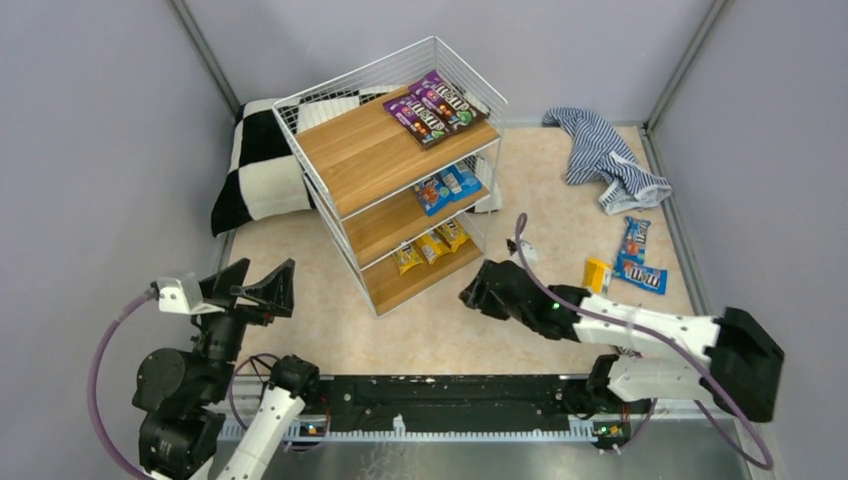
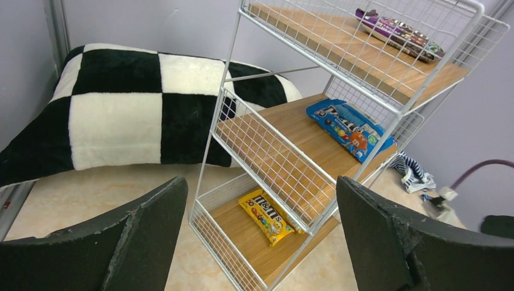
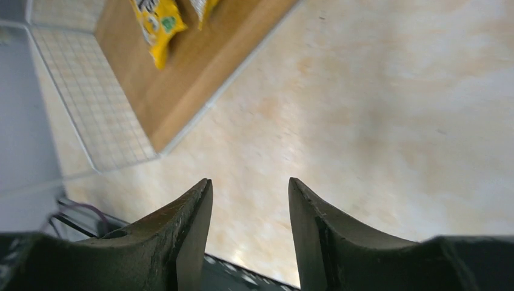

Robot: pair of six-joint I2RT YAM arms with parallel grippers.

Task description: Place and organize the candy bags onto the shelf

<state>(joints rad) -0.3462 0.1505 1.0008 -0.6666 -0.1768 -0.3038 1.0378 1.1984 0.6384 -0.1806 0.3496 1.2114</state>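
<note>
Far left, the left fingers (image 2: 139,236) are spread wide with nothing between them, hanging above the near-left corner of the desk (image 1: 450,335) and pointed at the shelf. Behind that there's a black-and-white checkered cushion (image 1: 255,165) pushed against the left wall, touching the back side of the shelf (image 1: 360,150). The shelf stands about mid-desk, turned at an angle, with its open side facing front right. It's partly stocked. The top board has a few purple bags (image 1: 436,107) lying flat side by side at its right end. The middle board has blue bags (image 1: 447,186) toward the right end, and the bottom board has a row of yellow bags (image 1: 432,246) along its right part. The left ends of all three boards are bare wood. Just off the shelf's front-right corner, the right fingers (image 3: 188,230) hang over bare desk, roughly half open, and they're gripping nothing; the wrist view shows only beige surface in the gap, with the bottom board and its yellow bags off to the upper left. Further right, some candy is lying loose on the desk. There's a loose yellow bag (image 1: 597,273) near the right forearm, and just beside it are two loose blue bags (image 1: 634,238), one lying crosswise below the other and seemingly touching it. At the back right, a crumpled blue-and-white striped cloth (image 1: 605,160) sits near the corner, well apart from the shelf.
</note>
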